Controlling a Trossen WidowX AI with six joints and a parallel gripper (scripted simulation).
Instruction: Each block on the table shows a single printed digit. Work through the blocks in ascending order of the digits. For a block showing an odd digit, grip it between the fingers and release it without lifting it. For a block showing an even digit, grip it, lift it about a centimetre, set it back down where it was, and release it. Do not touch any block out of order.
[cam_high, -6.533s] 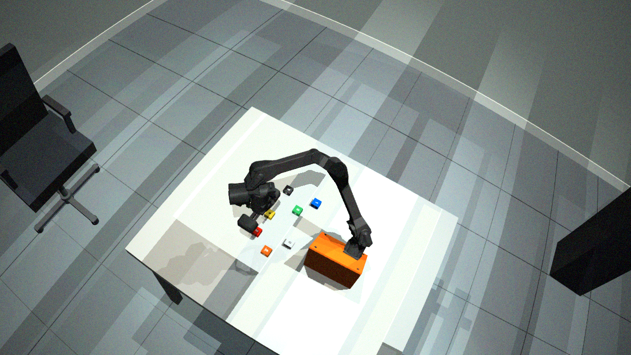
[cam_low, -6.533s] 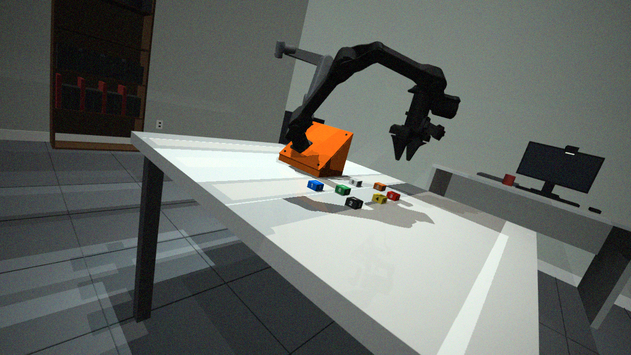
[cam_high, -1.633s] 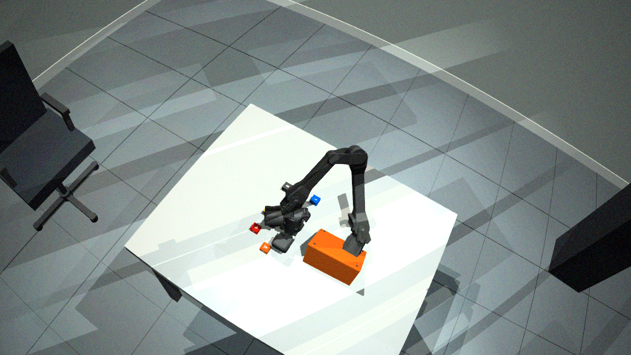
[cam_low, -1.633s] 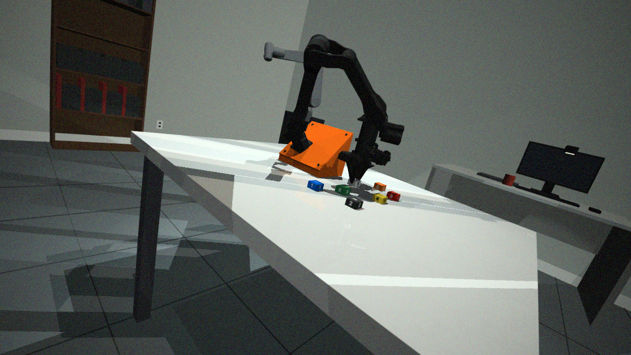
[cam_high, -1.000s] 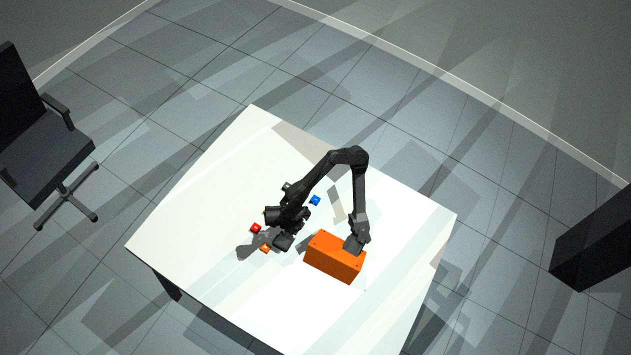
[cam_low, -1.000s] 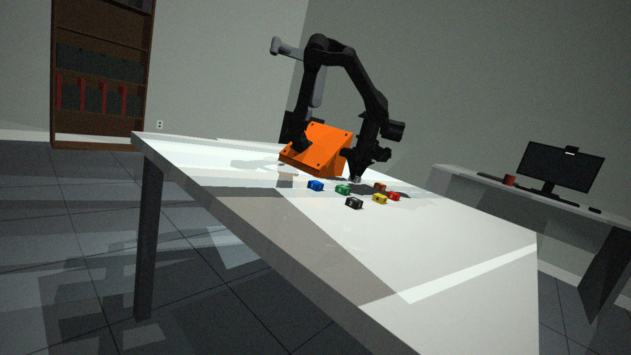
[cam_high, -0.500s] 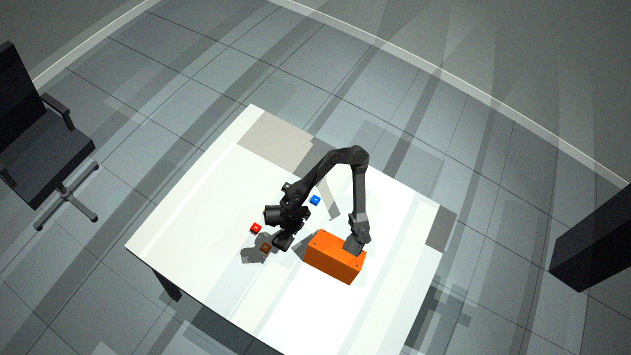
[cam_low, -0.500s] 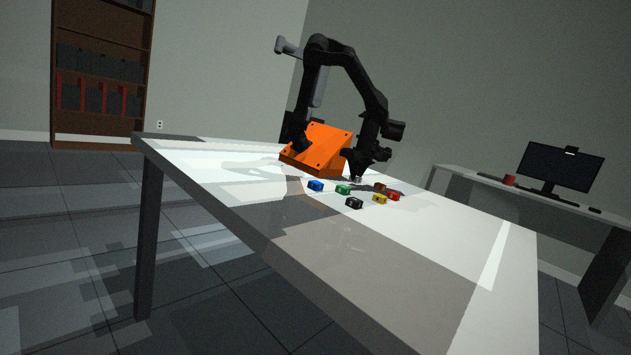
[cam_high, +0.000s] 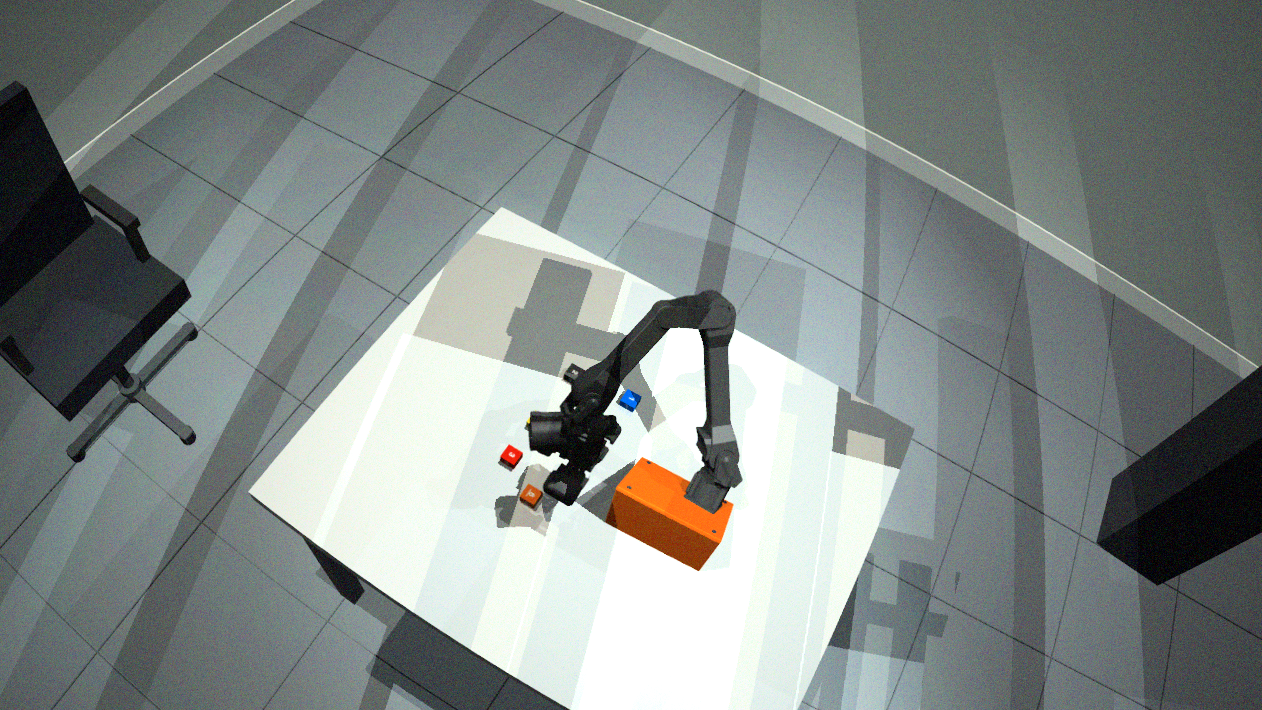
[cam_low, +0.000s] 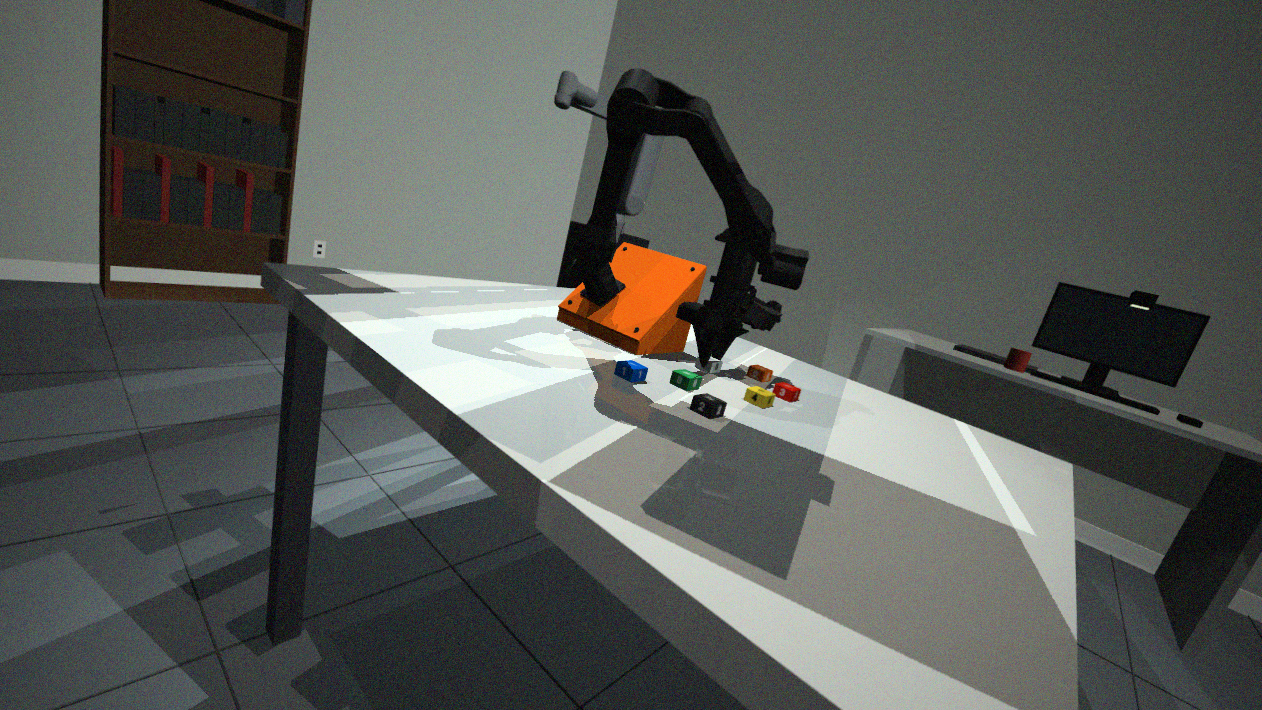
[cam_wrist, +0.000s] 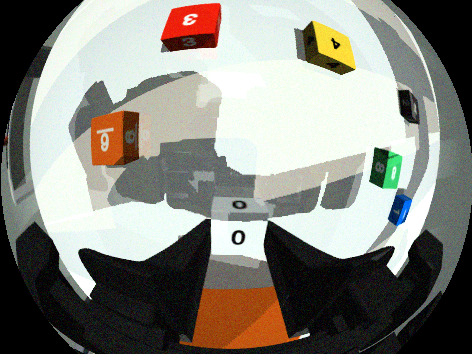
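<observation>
Steadying the hand (cam_high: 578, 450) (cam_low: 708, 360) (cam_wrist: 238, 225) over the white block (cam_low: 713, 366) (cam_wrist: 238, 240) is your job here. The fingers are pinching that block, one on each side, and its 0 faces up between the tips, low in the middle of the wrist frame. From above, the arm hides it; in the exterior frame, it sits just right of center, under the fingertips. You can't tell from these frames whether its underside touches the bench (cam_high: 397, 423) (cam_low: 970, 476) (cam_wrist: 310, 110).

Zero is even, so this one calls for a small lift and a return to its own spot. If the lift is still owed, rise straight up and only slightly; if it's done, come straight down, with no twist or sideways drift. Let the block seat flat before you ease the fingers apart evenly, or it may drop or tip. Then back out vertically, so neither finger drags it along.

Your next target should be the blue block (cam_high: 629, 400) (cam_low: 631, 371) (cam_wrist: 400, 210), at the right of the wrist frame, showing 1: pinch and release only. The green block (cam_low: 685, 380) (cam_wrist: 392, 170) sits near it, so approach from high up.
</observation>
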